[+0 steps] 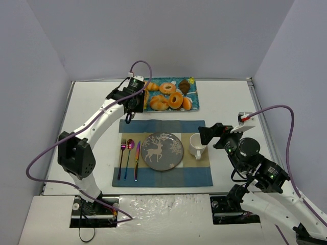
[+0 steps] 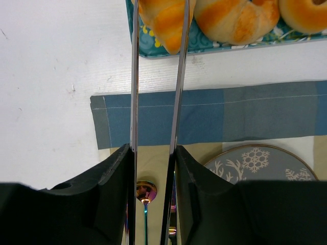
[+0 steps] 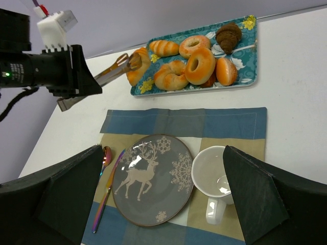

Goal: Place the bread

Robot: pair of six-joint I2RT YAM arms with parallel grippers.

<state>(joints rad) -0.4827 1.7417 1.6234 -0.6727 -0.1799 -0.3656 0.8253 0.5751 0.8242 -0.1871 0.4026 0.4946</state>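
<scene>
My left hand [image 2: 159, 15] clamps the tongs around the golden oval bread roll [image 3: 142, 69] at one end of the teal patterned tray [image 2: 219, 46]; my wrist view crops its top.

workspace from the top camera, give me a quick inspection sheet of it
surface: white table; blue and tan placemat at the near middle
job's things: teal tray of breads at the far edge; bread roll at its left end pinched in tongs; reindeer plate bare on the placemat
clutter: white mug right of the plate, iridescent cutlery left of it
end effectors: left end effector shut on the tongs; right end effector open, holding nothing, beside the mug
cables: purple cables loop along both arms, none across the placemat
surroundings: plain grey walls on three sides
</scene>
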